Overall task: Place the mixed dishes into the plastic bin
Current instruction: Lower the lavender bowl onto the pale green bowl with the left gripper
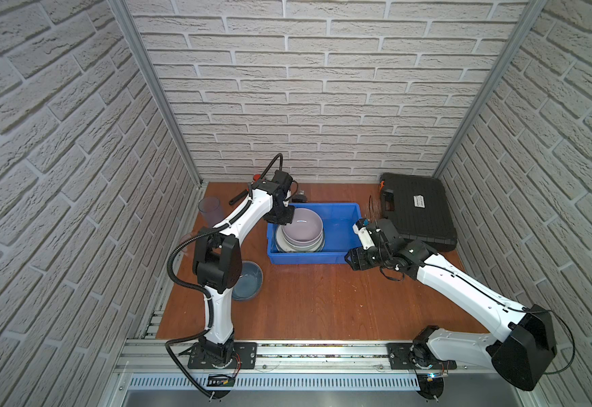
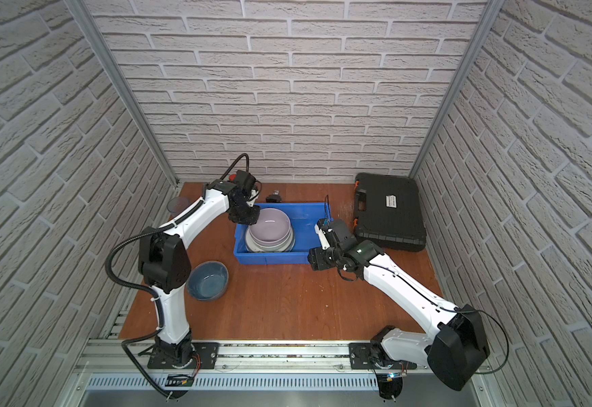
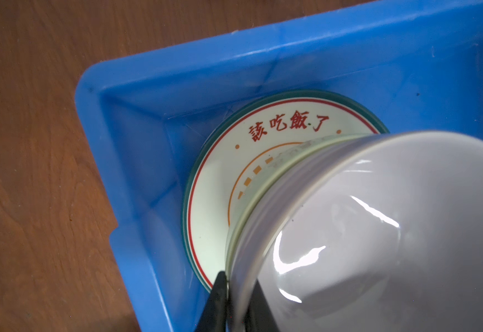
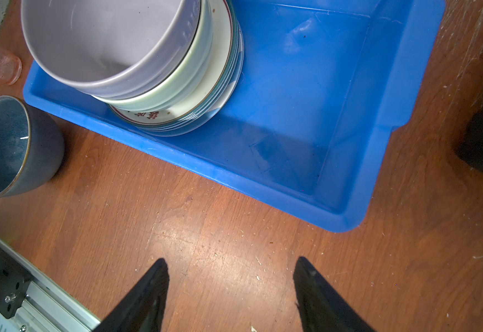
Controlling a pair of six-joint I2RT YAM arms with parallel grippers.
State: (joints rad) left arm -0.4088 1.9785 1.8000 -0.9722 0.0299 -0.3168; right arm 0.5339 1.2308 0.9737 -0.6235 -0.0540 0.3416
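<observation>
Bowl check: the lilac bowl (image 3: 378, 230) is down in the plastic bin (image 3: 99, 123), nested upright in the pale green bowl (image 4: 182, 86). That pair sits on the teal-rimmed lettered plate (image 3: 214, 184), with other plates (image 4: 233, 80) under it, all stacked at the bin's left end. The bin's right end is bare floor.

Left gripper (image 3: 239, 290) has the lilac bowl's wall pinched, one finger inside the rim and one outside, on the bowl's far-left side in both top views. Can't tell how hard it's squeezing, but the jaws sit right on the wall. So imo the bit that matters is that the wall runs between the jaws. The clean exit is to spread them and go straight up, since any sideways pull probably drags the bowl, maybe the stack too.

After that, the dark blue bowl (image 2: 207, 280) is upright on the table (image 4: 234, 230), out front-left of the bin, just beside the left arm (image 2: 162, 259). Round rim, so no preferred grab angle.

Right gripper (image 4: 230, 264) has its jaws wide apart with nothing between them, held well above bare wood off the bin's front-right corner and well apart from that bowl. Left looks nearer to me.
</observation>
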